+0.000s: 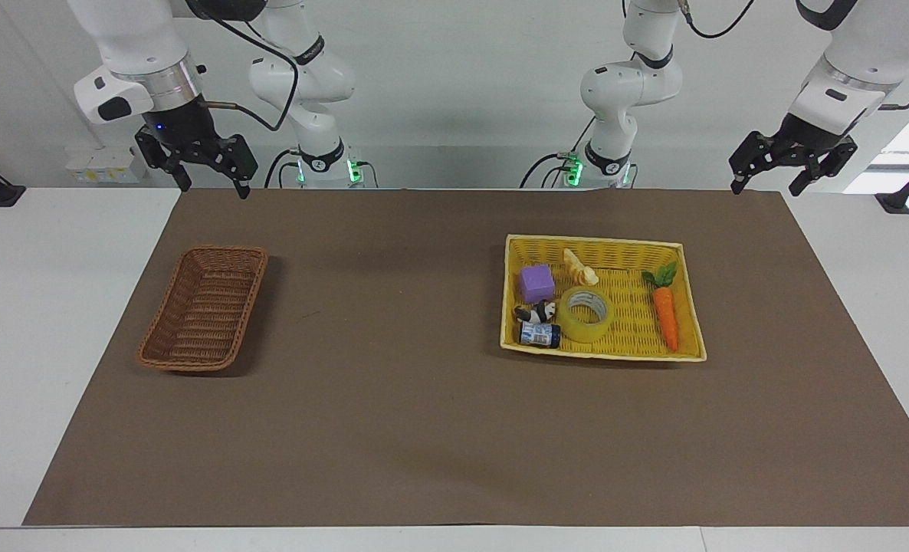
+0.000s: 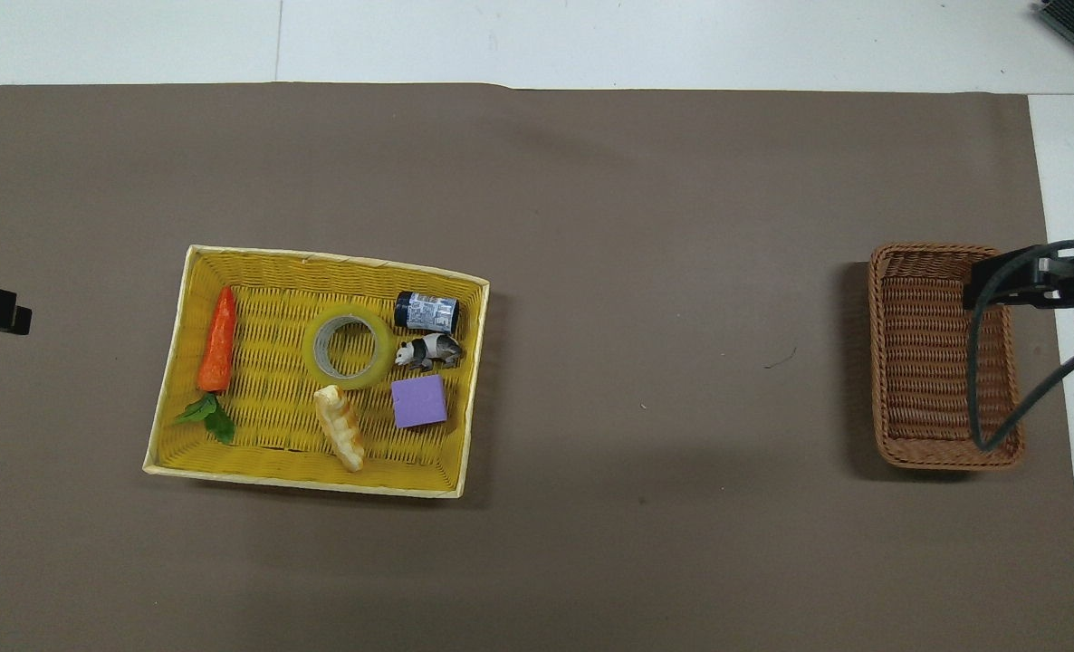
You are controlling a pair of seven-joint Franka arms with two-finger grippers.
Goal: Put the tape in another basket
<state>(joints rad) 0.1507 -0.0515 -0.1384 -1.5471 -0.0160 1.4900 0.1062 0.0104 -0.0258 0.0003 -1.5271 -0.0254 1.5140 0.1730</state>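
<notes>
The left hand [image 1: 766, 181] hangs spread open and empty, and the right hand [image 1: 208, 178] waits, open too. Nothing is picked up yet. The tape [image 1: 585, 315] lies in the yellow basket [image 1: 684, 307], below the left hand. That hand must drop onto it, then carry it to the brown basket [image 1: 205, 308].

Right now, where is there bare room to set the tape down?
The brown basket holds nothing. The mat between it and the yellow basket is bare. Around the tape, the carrot, panda and bottle crowd in.
</notes>
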